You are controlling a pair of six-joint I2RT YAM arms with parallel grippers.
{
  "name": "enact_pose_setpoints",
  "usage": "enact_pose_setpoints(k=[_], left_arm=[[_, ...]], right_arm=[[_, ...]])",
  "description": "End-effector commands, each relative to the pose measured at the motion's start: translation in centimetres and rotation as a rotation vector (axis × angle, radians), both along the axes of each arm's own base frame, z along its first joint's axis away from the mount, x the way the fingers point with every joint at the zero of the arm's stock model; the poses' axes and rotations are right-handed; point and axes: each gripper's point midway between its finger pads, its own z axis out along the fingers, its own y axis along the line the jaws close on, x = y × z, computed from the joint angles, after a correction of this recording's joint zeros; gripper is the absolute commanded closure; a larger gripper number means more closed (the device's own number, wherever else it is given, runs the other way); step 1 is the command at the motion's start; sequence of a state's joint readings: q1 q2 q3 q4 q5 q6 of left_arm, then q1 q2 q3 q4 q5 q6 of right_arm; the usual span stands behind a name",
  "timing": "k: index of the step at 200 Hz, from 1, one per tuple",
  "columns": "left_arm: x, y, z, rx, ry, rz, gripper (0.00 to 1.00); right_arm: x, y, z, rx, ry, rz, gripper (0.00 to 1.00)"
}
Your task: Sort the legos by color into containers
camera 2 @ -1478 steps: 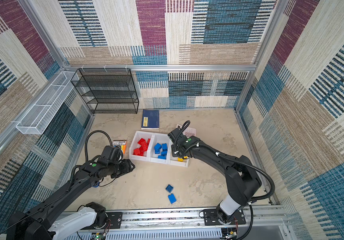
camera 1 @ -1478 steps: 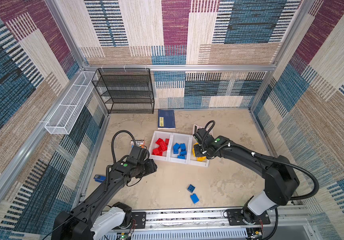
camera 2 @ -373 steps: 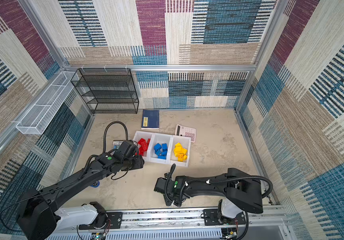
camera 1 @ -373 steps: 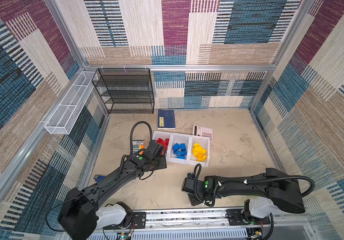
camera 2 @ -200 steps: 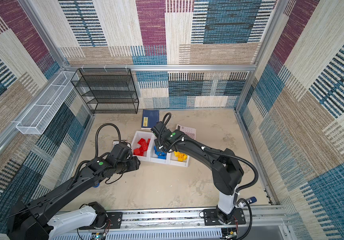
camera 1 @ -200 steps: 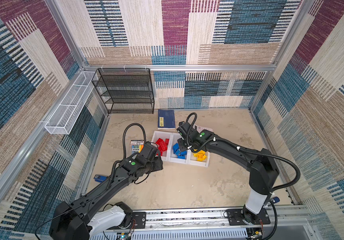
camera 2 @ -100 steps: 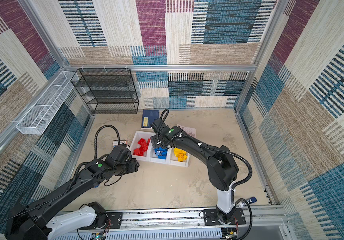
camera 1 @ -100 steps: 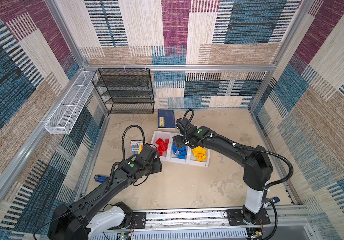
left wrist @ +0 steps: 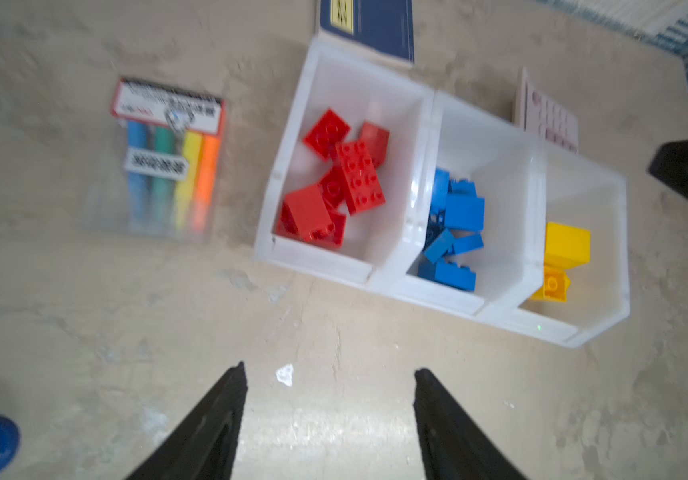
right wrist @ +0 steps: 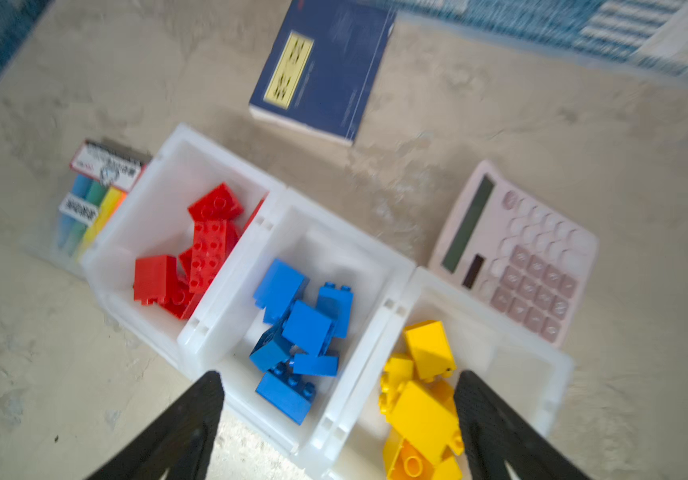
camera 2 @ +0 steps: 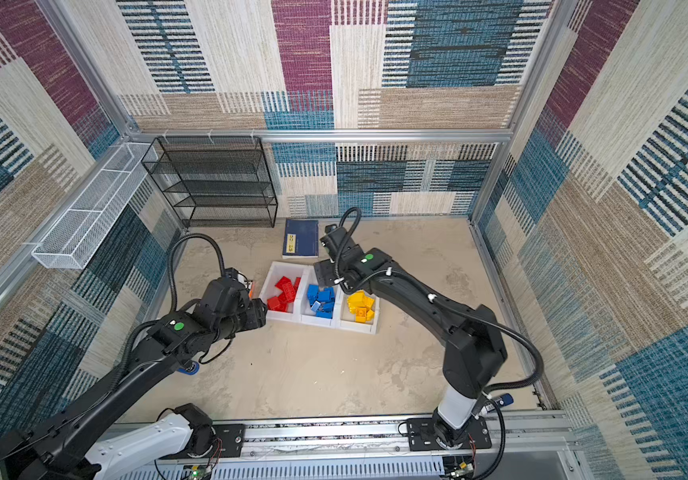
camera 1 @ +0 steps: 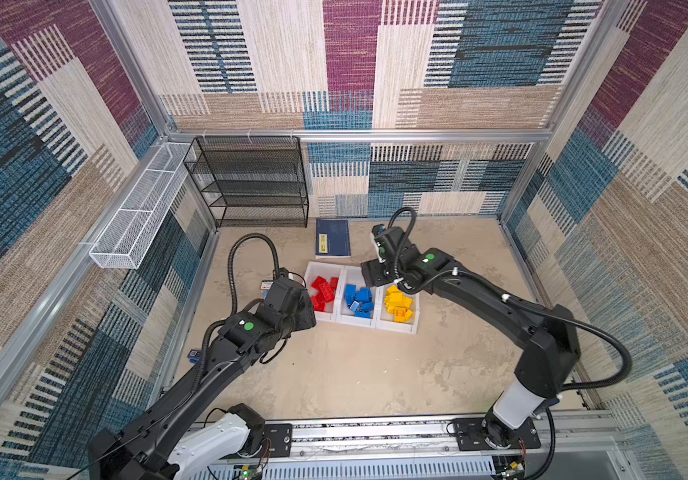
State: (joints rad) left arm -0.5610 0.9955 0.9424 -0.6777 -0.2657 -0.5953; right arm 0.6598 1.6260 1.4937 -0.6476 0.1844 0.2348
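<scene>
Your left fingers (left wrist: 213, 419) stand wide and empty near three joined white plastic containers (left wrist: 321, 262). Those hold about six red legos (left wrist: 357, 178), six blue legos (right wrist: 307, 328) and five yellow legos (right wrist: 421, 415), all glossy studded blocks. Your right fingers (right wrist: 184, 428) gape empty above them.

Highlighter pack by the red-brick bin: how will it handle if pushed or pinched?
The highlighter pack lies flat in clear film, so a push would probably slide it, not tip it. The film extends past the pens, so an edge pinch may flex or slip.
</scene>
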Motion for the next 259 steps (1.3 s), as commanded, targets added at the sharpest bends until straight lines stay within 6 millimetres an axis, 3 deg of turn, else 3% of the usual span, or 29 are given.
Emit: enact_pose_setpoints(k=[1, 20, 35, 58, 85, 117, 124, 132, 153, 168, 184, 201, 206, 217, 230, 259], left_arm=[[1.7, 4.3, 3.8, 0.206, -0.208, 0.103, 0.19], [2.6, 7.1, 5.0, 0.292, -0.384, 0.232, 0.01], [2.9, 8.3, 3.7, 0.362, -0.482, 0.268, 0.00], [3.2, 8.5, 0.1, 0.418, -0.536, 0.224, 0.00], [4.2, 9.2, -3.1, 0.504, -0.498, 0.190, 0.00], [6.9, 11.2, -7.9, 0.526, -0.371, 0.196, 0.00], [7.7, 11.4, -8.4, 0.529, -0.364, 0.186, 0.01], [8.4, 11.6, -8.8, 0.537, -0.333, 0.176, 0.01], [10.8, 11.9, -8.1, 0.474, -0.410, 0.168, 0.01], [12.0, 12.4, -8.6, 0.448, -0.397, 0.140, 0.01], [13.1, 11.4, -9.7, 0.413, -0.439, 0.051, 0.01], [12.5, 12.8, -11.3, 0.317, -0.375, 0.077, 0.01], [12.8, 12.9, -10.8, 0.313, -0.445, 0.081, 0.01], [12.6, 13.0, -11.7, 0.302, -0.403, 0.071, 0.01], [13.5, 13.6, -11.5, 0.295, -0.391, 0.102, 0.01], [13.4, 13.7, -11.6, 0.284, -0.391, 0.097, 0.01]], right_arm=[[1.7, -3.1, 7.1, 0.074, -0.263, -0.055, 0.01], [0.8, -8.1, 11.2, 0.149, -0.506, -0.169, 0.00], [-0.8, -12.1, 11.3, 0.202, -0.635, -0.269, 0.00], [-3.5, -17.4, 5.9, 0.104, -0.739, -0.376, 0.00], [-5.4, -22.9, -1.1, 0.008, -0.728, -0.497, 0.00], [-6.0, -27.3, -8.3, 0.046, -0.631, -0.587, 0.00], [-5.7, -28.9, -9.4, 0.038, -0.587, -0.657, 0.00], [-5.1, -30.0, -9.1, 0.018, -0.594, -0.703, 0.00], [-3.8, -30.4, -7.9, 0.018, -0.675, -0.674, 0.00], [-2.4, -30.0, -7.6, 0.021, -0.694, -0.637, 0.00], [-0.9, -28.8, -7.5, 0.053, -0.709, -0.565, 0.00], [-0.5, -26.6, -8.7, 0.067, -0.728, -0.425, 0.00], [-0.7, -26.0, -8.9, 0.068, -0.732, -0.383, 0.00], [-0.8, -26.0, -8.9, 0.070, -0.727, -0.384, 0.00], [-0.8, -26.0, -9.0, 0.070, -0.726, -0.385, 0.00], [-0.6, -26.0, -9.1, 0.073, -0.722, -0.382, 0.00]])
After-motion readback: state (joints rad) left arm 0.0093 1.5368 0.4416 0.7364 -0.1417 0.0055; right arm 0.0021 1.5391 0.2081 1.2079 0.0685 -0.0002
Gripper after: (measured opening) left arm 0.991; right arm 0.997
